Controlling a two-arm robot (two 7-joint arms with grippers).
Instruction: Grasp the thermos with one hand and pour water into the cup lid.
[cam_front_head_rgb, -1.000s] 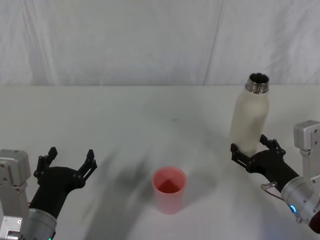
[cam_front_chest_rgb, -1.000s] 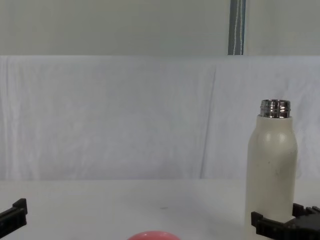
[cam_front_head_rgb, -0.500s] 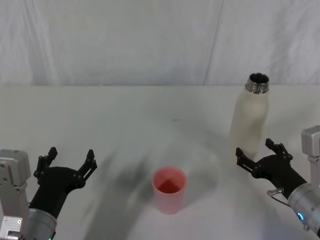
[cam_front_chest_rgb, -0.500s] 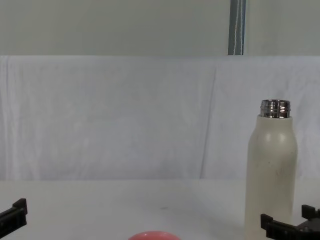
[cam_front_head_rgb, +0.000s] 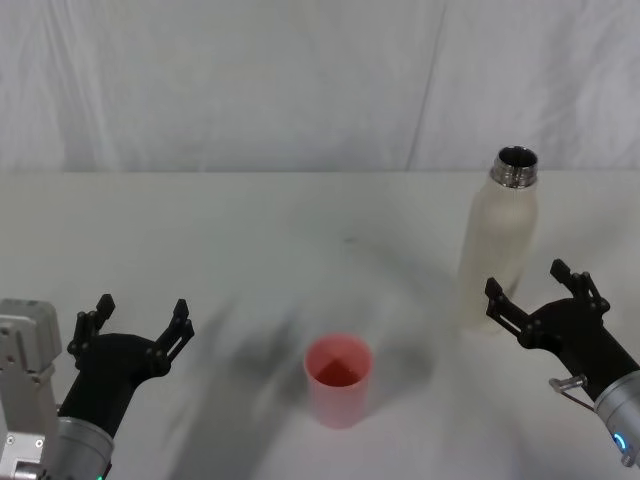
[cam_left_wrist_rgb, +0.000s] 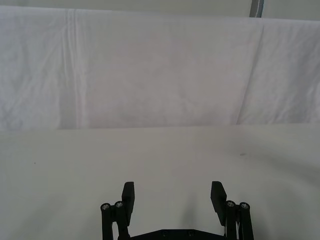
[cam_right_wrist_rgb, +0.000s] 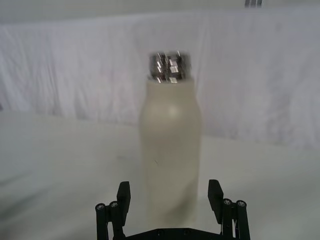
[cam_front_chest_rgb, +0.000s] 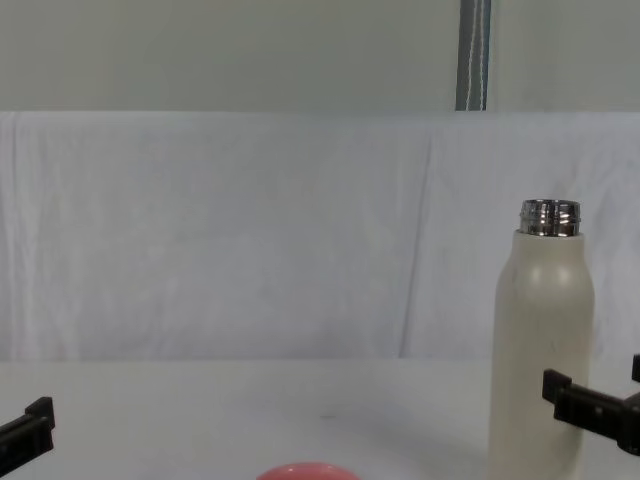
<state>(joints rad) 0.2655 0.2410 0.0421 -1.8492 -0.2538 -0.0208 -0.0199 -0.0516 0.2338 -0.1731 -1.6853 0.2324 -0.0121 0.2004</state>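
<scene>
**Thermos upright, both grippers released**

The thermos (cam_front_head_rgb: 499, 245) stands upright (neck uncapped) at the table's (cam_front_head_rgb: 250, 230) right side. The right gripper (cam_front_head_rgb: 541, 299) is moving near its body, jaws spread, not touching. The pink cup lid (cam_front_head_rgb: 338, 379) stands centre-front. The left gripper (cam_front_head_rgb: 138, 322) rests front-left, jaws spread, holding nothing.
</scene>
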